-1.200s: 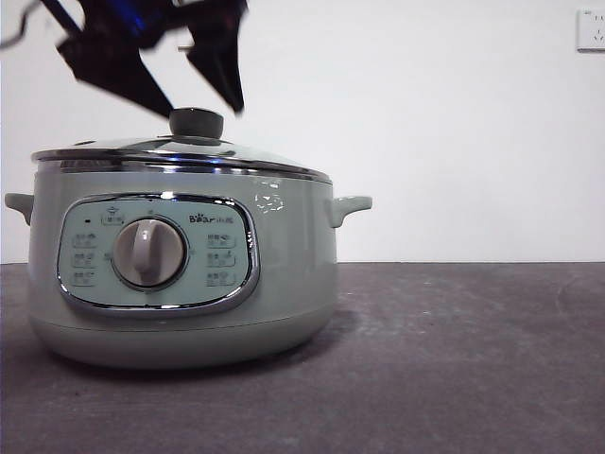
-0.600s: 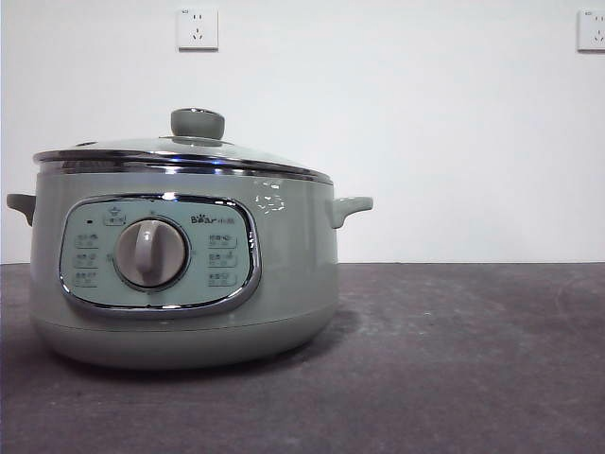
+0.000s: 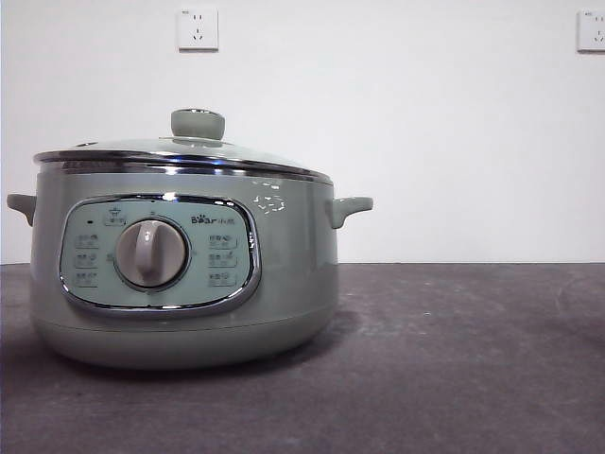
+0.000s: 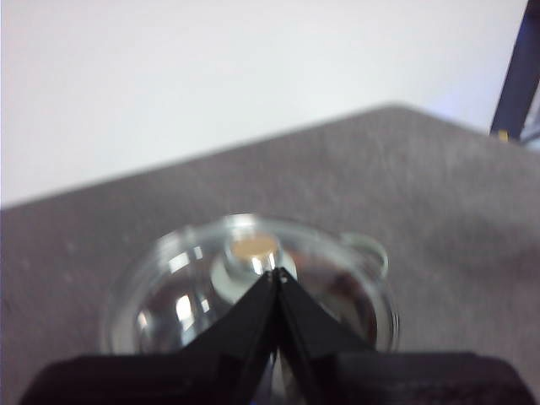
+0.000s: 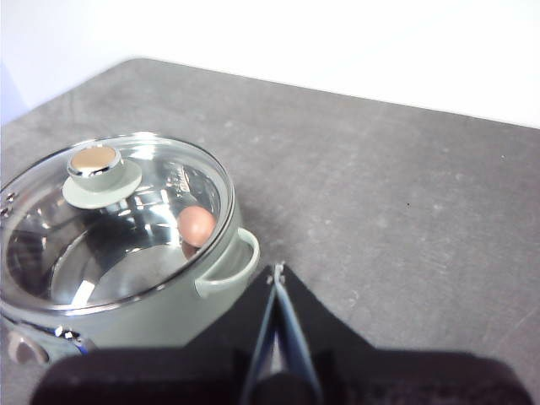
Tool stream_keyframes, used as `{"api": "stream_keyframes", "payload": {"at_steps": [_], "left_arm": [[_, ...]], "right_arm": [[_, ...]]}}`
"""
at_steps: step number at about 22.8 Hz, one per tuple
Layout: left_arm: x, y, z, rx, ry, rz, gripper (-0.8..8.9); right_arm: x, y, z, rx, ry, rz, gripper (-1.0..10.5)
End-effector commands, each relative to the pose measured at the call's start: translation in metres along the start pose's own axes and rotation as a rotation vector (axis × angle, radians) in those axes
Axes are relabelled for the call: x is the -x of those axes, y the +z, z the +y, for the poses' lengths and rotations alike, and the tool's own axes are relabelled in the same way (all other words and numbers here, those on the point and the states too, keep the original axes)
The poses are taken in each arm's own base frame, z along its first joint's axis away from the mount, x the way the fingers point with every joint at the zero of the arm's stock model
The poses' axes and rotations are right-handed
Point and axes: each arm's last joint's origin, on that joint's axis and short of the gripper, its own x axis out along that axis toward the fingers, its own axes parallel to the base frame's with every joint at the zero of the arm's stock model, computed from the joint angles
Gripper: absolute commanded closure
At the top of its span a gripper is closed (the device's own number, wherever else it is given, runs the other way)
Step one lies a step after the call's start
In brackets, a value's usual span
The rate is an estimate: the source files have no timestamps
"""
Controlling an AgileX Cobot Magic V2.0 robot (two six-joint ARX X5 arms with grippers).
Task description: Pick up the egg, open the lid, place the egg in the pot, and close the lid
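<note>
The pot (image 3: 184, 274) is sitting at the left of the dark grey table (image 3: 454, 359), its chrome-framed control panel (image 3: 159, 253) facing the front camera and showing the brand "Bear" above the grey dial (image 3: 151, 253); the small button labels are too fine to read. The lid (image 3: 180, 151) is resting closed on the pot's rim, its green knob (image 3: 198, 123) standing upright. Through the glass, the right wrist view is showing the egg (image 5: 196, 225) lying inside the pot near the side handle (image 5: 228, 266). The left gripper (image 4: 278, 274) is drawn back from the pot with its jaws pressed together, holding nothing. The right gripper (image 5: 277, 272) is also drawn back, high and away from the pot, jaws likewise closed and empty. Two wall sockets (image 3: 198, 28) are showing on the white wall.
</note>
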Motion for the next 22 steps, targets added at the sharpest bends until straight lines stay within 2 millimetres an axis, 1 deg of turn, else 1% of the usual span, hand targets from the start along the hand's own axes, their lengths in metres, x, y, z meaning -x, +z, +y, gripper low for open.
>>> {"api": "stream_keyframes", "payload": {"at_steps": [1, 3, 7, 14, 22], "left_arm": [[-0.003, -0.02, -0.002, 0.005, -0.026, 0.008, 8.22], [-0.005, -0.027, -0.003, 0.016, -0.036, 0.017, 8.22], [-0.005, -0.03, -0.004, 0.041, -0.051, 0.054, 8.17], [-0.007, -0.039, -0.003, 0.029, -0.037, 0.145, 8.17], [-0.006, -0.044, -0.003, 0.0, -0.034, 0.198, 8.17]], "right_arm": [[0.0, -0.014, 0.0, -0.007, 0.001, 0.006, 9.6], [-0.001, -0.019, 0.0, -0.009, 0.001, 0.028, 9.6], [-0.002, -0.02, -0.001, -0.015, -0.008, 0.041, 9.5], [-0.002, -0.02, -0.001, -0.014, -0.006, 0.042, 9.5], [-0.002, -0.02, -0.001, -0.014, -0.006, 0.042, 9.5]]}}
